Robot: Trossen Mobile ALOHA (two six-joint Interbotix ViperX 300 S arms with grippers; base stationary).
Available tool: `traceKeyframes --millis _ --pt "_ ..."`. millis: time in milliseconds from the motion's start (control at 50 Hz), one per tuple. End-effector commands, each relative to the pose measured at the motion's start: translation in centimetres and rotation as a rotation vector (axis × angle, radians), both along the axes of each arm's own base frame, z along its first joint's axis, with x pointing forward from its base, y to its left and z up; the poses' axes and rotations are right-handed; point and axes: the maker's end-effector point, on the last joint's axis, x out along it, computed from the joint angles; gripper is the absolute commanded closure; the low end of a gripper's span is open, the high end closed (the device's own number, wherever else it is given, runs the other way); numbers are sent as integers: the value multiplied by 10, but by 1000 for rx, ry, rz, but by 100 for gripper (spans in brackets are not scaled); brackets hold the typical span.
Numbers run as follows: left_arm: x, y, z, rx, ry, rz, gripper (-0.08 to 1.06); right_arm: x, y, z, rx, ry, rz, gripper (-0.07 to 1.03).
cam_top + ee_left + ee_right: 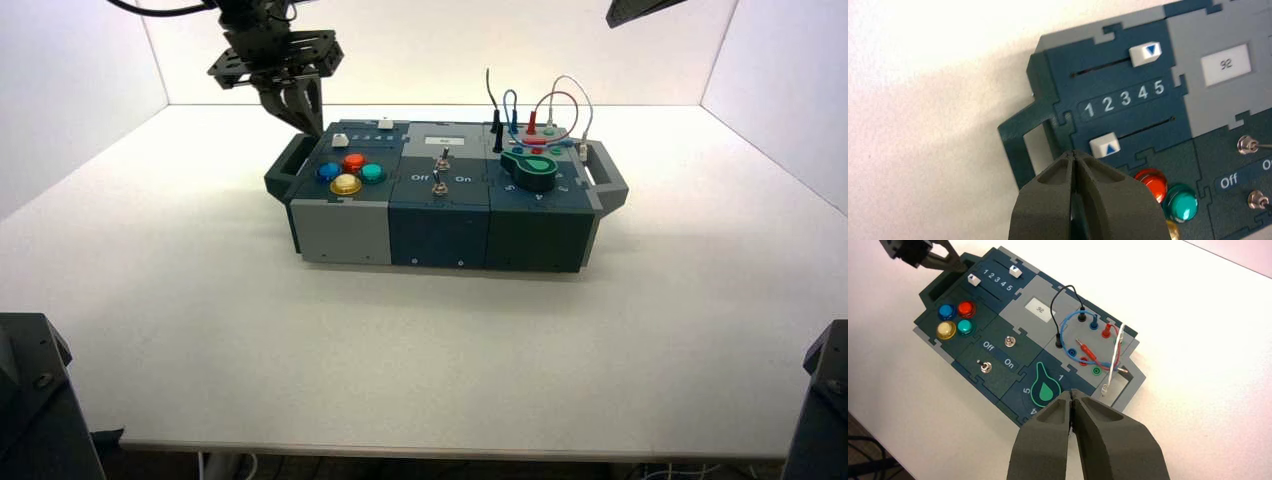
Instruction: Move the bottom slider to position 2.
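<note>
Overhead, the box (440,195) reads as a blocky slab of matte plastic panels, dark blue-grey, light grey and deep green, joined along jigsaw-like seams, with a loop handle at each end, set on a smooth white counter (420,350). Four glossy dome buttons, blue (328,171), red (353,161), yellow (346,184) and teal (372,172), cluster on its left part. Two small metal toggle switches (438,170) stand in the middle panel, and a green teardrop-shaped knob (528,170) sits on the right, behind it a tangle of thin coloured wires (545,115).

The left arm reaches down from above, its pincer (1074,156) at the box's far left corner beside the handle. Its two thick grey tapered fingers (1048,200) are pressed together at the tips and carry nothing. The tip is just beside the bottom slider (1104,145), not touching it. The right pincer (1071,397) hangs high over the box's right end, likewise pressed together and empty.

The bottom slider is a small white square cap with a blue triangle, at the end of its dark slot, roughly below the digit 1. Position 2 (1108,104) is printed in a row "1 2 3 4 5" between the two slots. The twin slider (1145,53) sits near 5. A small white display (1225,64) shows "92", and the switches are lettered "Off" and "On".
</note>
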Motion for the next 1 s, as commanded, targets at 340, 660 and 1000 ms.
traceKeyframes --millis 340,660,1000 --pt "8 -9 16 -18 -51 3 101 3 1 6 2 -23 6 98" --pt "3 -13 15 -21 -29 -11 101 2 1 6 2 -26 6 98" --pt "-1 -18 14 -21 -15 -24 101 0 1 7 3 -29 6 98"
